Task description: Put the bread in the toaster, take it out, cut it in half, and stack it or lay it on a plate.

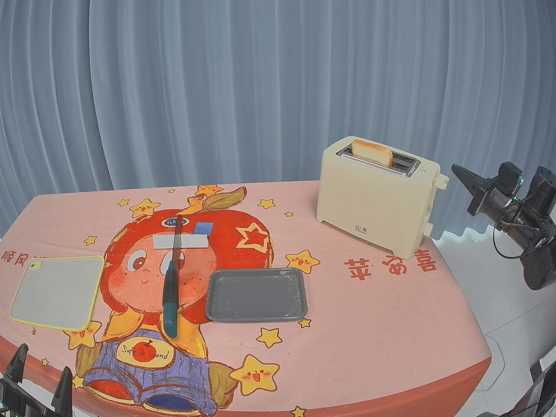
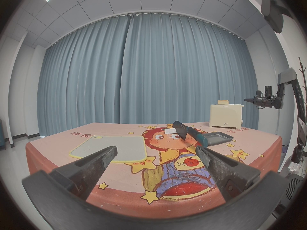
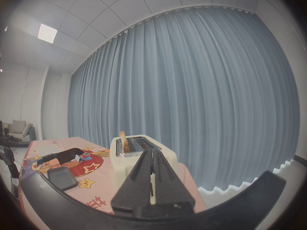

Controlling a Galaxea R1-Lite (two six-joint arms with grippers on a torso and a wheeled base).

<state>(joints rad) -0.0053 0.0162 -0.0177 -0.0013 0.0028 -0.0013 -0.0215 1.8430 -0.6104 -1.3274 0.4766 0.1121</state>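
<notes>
The table (image 1: 376, 319) wears its pink cartoon cloth, and the cream toaster (image 1: 376, 209) stands at the far right. The cutting board (image 1: 58, 291) lies flat at the left and the grey tray (image 1: 256, 295) sits mid-table. The right gripper (image 1: 456, 169) hangs off the table's right side, level with the toaster's top, fingers pressed together on nothing. The left gripper (image 2: 156, 150) waits at the near left edge, spread wide and empty. The knife (image 1: 171, 285) lies between board and tray. The bread (image 1: 372, 152) pokes upright from the toaster's near slot.
</notes>
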